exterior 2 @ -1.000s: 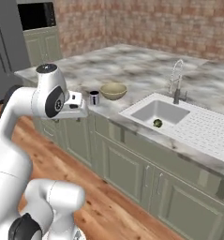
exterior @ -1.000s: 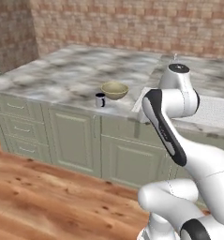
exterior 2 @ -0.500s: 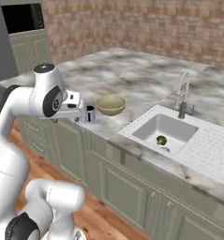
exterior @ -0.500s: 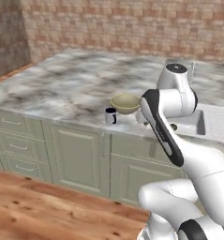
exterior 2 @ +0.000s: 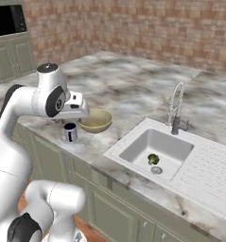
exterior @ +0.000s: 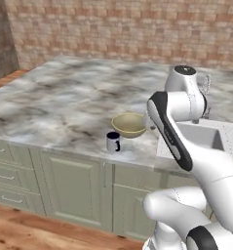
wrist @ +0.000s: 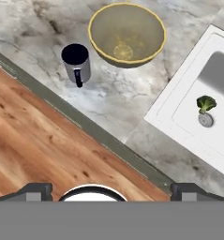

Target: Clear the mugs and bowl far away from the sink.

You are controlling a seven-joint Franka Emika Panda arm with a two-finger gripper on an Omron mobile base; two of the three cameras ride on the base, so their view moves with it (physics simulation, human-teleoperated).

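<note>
A white mug with a dark navy inside (wrist: 77,63) stands near the counter's front edge, handle toward the edge; it also shows in the base views (exterior: 113,141) (exterior 2: 70,132). Just behind it sits the wide yellowish-tan bowl (wrist: 127,33) (exterior: 129,124) (exterior 2: 95,120), apart from the mug. The white sink (exterior 2: 154,151) (wrist: 212,89) lies right of the bowl. My gripper (wrist: 111,191) hangs open above the counter's front edge, short of the mug and bowl (exterior 2: 76,109), its fingertips (wrist: 36,190) wide apart with nothing between them. The teal-green mug is out of view.
A piece of broccoli (wrist: 205,103) (exterior 2: 153,159) lies by the sink's drain. The chrome spring-neck faucet (exterior 2: 176,108) stands behind the basin, the ribbed drainboard (exterior 2: 213,170) to its right. Marble counter (exterior: 59,97) stretches far to the left. Wooden floor (wrist: 33,145) lies below the edge.
The whole picture has shifted: the base has driven toward the counter, so mug, bowl and sink now sit closer and more central. The mug and bowl keep their places on the counter.
</note>
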